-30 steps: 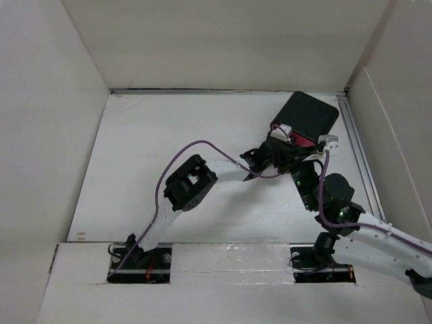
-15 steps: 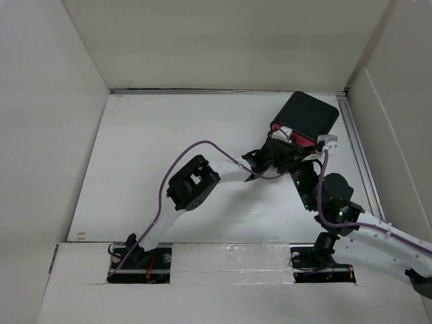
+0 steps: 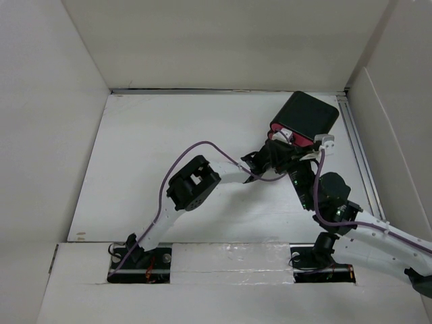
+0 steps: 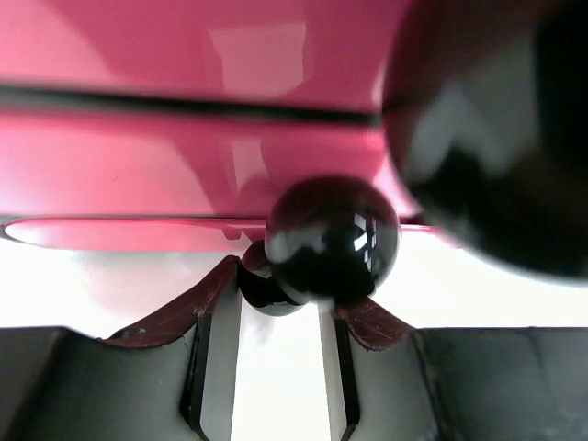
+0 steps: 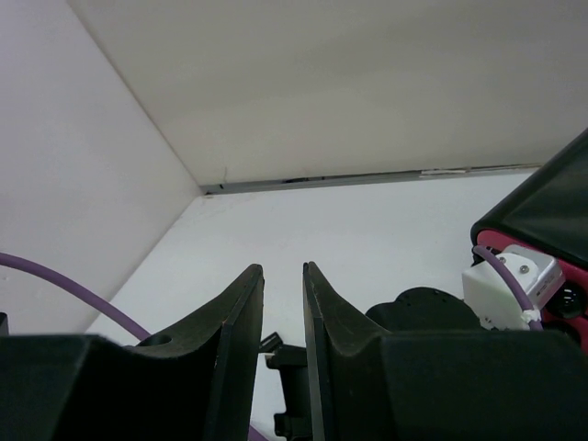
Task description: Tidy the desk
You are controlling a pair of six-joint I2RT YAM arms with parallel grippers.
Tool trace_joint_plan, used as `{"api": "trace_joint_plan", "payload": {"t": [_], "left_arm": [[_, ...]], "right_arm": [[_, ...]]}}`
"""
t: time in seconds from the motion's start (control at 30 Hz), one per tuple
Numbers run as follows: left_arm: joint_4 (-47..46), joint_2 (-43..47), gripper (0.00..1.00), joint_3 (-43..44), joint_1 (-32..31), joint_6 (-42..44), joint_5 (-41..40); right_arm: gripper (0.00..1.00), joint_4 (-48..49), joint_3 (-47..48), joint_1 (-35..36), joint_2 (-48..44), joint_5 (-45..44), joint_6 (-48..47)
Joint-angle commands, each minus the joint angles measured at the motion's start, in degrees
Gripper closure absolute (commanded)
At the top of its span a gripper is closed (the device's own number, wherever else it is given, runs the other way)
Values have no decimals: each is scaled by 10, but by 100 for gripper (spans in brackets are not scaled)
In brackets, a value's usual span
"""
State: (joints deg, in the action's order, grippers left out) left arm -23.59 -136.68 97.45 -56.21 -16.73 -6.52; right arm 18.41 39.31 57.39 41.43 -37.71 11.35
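Note:
The white desk (image 3: 169, 135) holds a black box (image 3: 310, 113) with pink drawers at its back right. My left gripper (image 3: 275, 143) is at the box front. In the left wrist view the left gripper (image 4: 280, 299) is closed to a narrow gap on the round black drawer knob (image 4: 333, 241), against the pink drawer front (image 4: 184, 147). My right gripper (image 3: 305, 156) hovers just beside it, in front of the box. In the right wrist view the right gripper (image 5: 283, 276) is almost closed and holds nothing, above the desk (image 5: 367, 220).
White walls enclose the desk on the left, back and right. A large blurred black shape (image 4: 496, 138) fills the upper right of the left wrist view. The left arm's purple cable (image 3: 196, 145) arcs over the desk middle. The box (image 5: 551, 207) is at the right of the right wrist view.
My left gripper has moved a little down and closed on the drawer knob. The right arm has shifted slightly toward the back left.

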Motion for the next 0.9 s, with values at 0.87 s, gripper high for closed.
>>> {"api": "trace_joint_plan", "payload": {"t": [0.87], "left_arm": [[-54,239,93,-313,-20,-9,-20]], "right_arm": [[70,22,21,-1,7,9,-2]]}}
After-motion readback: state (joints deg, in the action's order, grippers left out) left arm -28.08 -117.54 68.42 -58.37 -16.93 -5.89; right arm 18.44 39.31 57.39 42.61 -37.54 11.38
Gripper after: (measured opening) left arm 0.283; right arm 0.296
